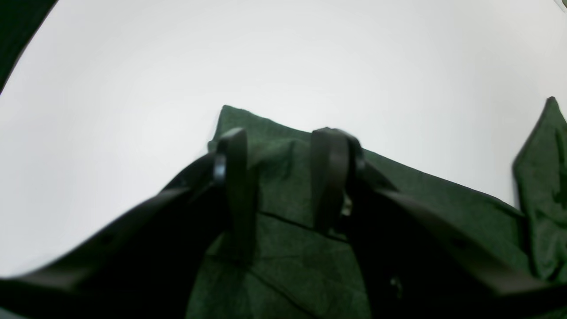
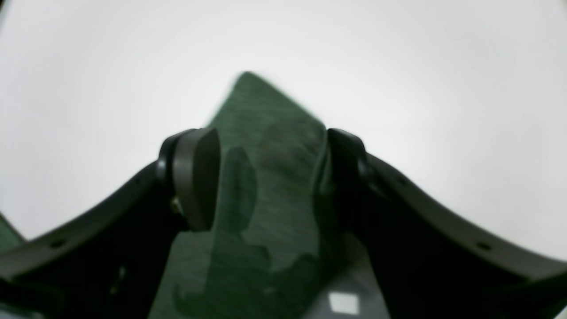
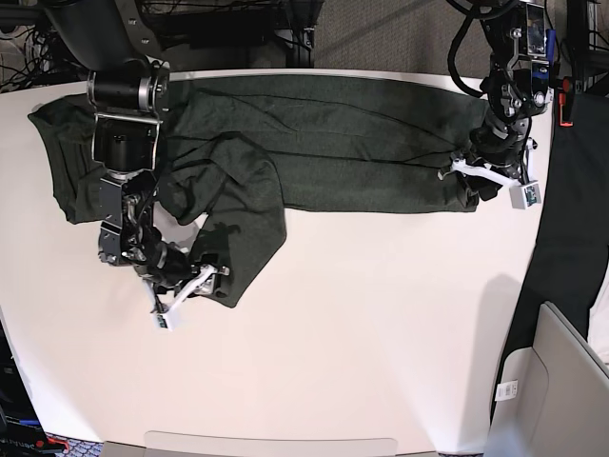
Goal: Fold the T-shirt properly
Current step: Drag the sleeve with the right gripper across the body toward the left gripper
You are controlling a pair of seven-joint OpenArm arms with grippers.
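The dark olive-green T-shirt [image 3: 324,143] lies spread along the far side of the white table [image 3: 362,324], with one long sleeve [image 3: 238,228] bent towards the front. My right gripper [image 3: 195,276] is open at the sleeve's end. In the right wrist view the sleeve [image 2: 266,133] runs between the fingers [image 2: 197,177] of the right gripper [image 2: 270,150]. My left gripper [image 3: 471,179] is open over the shirt's right corner. In the left wrist view the shirt [image 1: 288,248] lies flat under the spread left gripper [image 1: 279,146].
The table's right edge runs close to my left arm [image 3: 514,86]. A grey bin or chair [image 3: 561,381] stands off the table at the lower right. Cables and dark gear [image 3: 238,29] sit behind the far edge.
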